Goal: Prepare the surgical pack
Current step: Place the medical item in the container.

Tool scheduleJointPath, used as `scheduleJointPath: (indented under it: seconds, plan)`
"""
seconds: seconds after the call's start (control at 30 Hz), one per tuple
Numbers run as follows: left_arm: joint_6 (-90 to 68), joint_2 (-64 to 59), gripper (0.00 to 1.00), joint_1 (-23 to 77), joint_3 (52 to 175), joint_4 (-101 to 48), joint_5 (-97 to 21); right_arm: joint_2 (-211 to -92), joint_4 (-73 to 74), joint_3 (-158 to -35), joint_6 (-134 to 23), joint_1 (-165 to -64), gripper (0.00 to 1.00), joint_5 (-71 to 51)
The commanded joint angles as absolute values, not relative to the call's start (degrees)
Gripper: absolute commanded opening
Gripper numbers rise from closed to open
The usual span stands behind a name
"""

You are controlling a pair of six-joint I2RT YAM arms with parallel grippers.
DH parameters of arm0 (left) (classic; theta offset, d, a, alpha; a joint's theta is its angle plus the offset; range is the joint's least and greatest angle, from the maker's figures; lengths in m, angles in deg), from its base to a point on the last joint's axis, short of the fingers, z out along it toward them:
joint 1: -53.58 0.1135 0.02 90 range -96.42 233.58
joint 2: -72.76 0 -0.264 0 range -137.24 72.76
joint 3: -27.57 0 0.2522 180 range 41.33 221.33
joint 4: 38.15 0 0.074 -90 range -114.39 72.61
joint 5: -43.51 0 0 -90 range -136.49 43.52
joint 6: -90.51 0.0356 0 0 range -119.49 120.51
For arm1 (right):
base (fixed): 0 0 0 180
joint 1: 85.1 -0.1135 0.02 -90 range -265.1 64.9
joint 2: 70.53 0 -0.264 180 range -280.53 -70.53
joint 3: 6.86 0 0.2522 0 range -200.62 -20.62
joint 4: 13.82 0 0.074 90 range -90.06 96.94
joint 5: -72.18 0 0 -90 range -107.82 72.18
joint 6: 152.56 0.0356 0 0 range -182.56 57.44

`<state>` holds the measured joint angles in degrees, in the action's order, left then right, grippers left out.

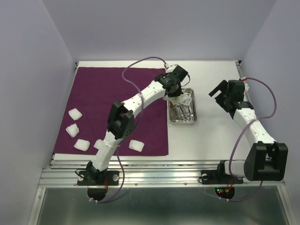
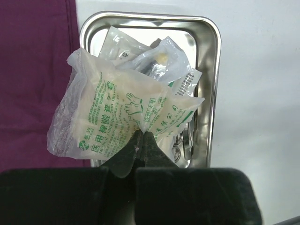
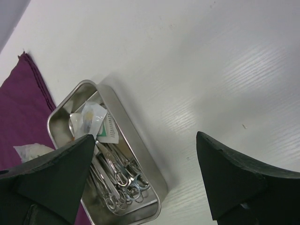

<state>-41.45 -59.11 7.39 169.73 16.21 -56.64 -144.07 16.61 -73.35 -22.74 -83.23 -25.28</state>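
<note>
The purple drape (image 1: 117, 93) lies flat on the left half of the table. Just off its right edge stands the steel tray (image 1: 195, 112), holding scissors and forceps (image 3: 122, 180) and small packets (image 2: 159, 58). My left gripper (image 2: 142, 136) is shut on a clear glove packet with green print (image 2: 112, 117), which hangs over the tray's left side (image 2: 213, 70). Several white gauze pads (image 1: 75, 114) lie on the drape's near left part. My right gripper (image 3: 146, 136) hovers open, with nothing in it, over bare table to the right of the tray (image 3: 150, 164).
White walls close in the table at the back and both sides. A metal rail (image 1: 154, 176) runs along the near edge by the arm bases. The drape's corner (image 3: 23, 98) shows beside the tray in the right wrist view.
</note>
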Motion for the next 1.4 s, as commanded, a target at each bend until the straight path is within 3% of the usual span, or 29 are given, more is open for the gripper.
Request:
scheduleJointPath:
  seconds: [0.0,0.77,0.83,0.87,0.93,1.03,1.2,1.33,1.37]
  plan:
    - [-50.1,-58.7,0.00,7.4,172.5,16.4,-59.0,-142.7,17.0,-74.0,-23.6,-83.3,0.94,-24.0]
    - [-56.7,-68.4,0.00,8.7,177.4,5.7,-55.2,-140.2,18.0,-72.1,-24.7,-83.3,0.95,-23.1]
    - [-57.1,-68.7,0.11,8.9,176.8,4.6,-53.8,-140.3,17.9,-72.0,-24.6,-83.3,0.95,-23.3]
    - [-57.0,-68.7,0.28,8.9,176.7,4.3,-53.2,-140.4,18.0,-72.1,-24.6,-83.3,0.95,-23.3]
    - [-56.5,-68.9,0.47,9.0,176.9,3.7,-52.1,-140.5,18.4,-72.4,-24.6,-83.3,0.95,-23.2]
    - [-55.7,-68.0,0.56,9.0,176.8,3.0,-51.7,-140.2,18.3,-72.5,-24.9,-83.3,0.95,-22.7]
    - [-53.6,-62.8,0.56,8.9,176.8,2.9,-52.7,-140.8,18.0,-73.3,-26.3,-83.3,0.93,-19.5]
    - [-50.3,-55.6,0.49,8.8,174.9,3.6,-55.0,-142.9,17.1,-75.0,-28.1,-84.8,0.84,-19.0]
    - [-49.0,-53.8,0.46,8.8,173.9,4.1,-57.2,-145.0,17.5,-75.9,-28.7,-85.8,0.78,-19.1]
